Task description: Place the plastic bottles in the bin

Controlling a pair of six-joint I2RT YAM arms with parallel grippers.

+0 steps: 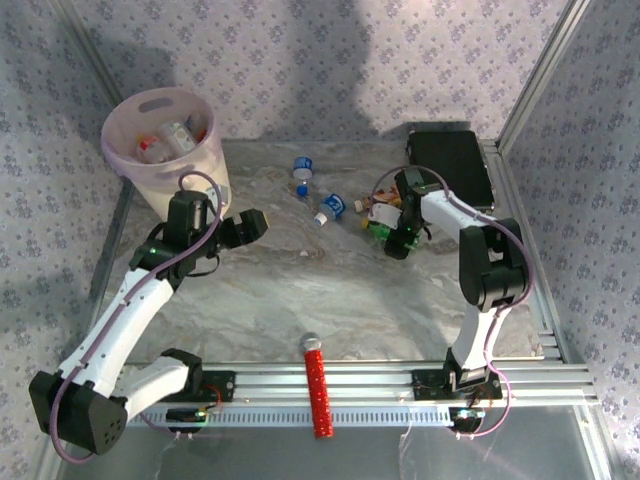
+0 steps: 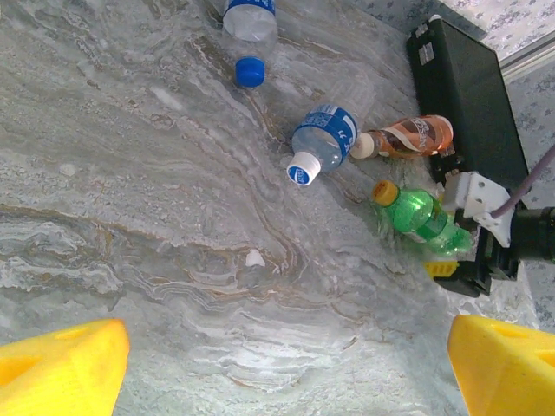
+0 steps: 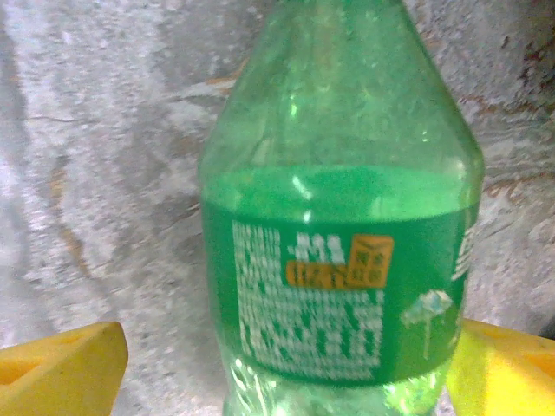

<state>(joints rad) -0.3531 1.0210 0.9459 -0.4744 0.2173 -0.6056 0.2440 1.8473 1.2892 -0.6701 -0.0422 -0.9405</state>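
The bin [image 1: 203, 172], a pale pink bucket at the back left, holds several plastic bottles [image 1: 172, 140]. On the marble table lie a clear blue-capped bottle [image 1: 302, 170] [image 2: 250, 30], a blue-labelled white-capped one [image 1: 330, 208] [image 2: 323, 143], a brownish-orange one [image 1: 378, 205] [image 2: 412, 136] and a green one [image 1: 380, 228] [image 2: 421, 212]. My right gripper [image 1: 398, 243] [image 3: 286, 373] is open astride the green bottle [image 3: 338, 260]; its left finger [image 3: 61, 364] stands clear of the bottle. To the right of the bin, my left gripper [image 1: 250, 222] [image 2: 290, 373] is open and empty above bare table.
A flat black case [image 1: 450, 165] lies at the back right, just behind the bottles. A red ribbed cylinder [image 1: 318, 390] rests across the aluminium rail at the front edge. Patterned walls and metal frame posts enclose the table.
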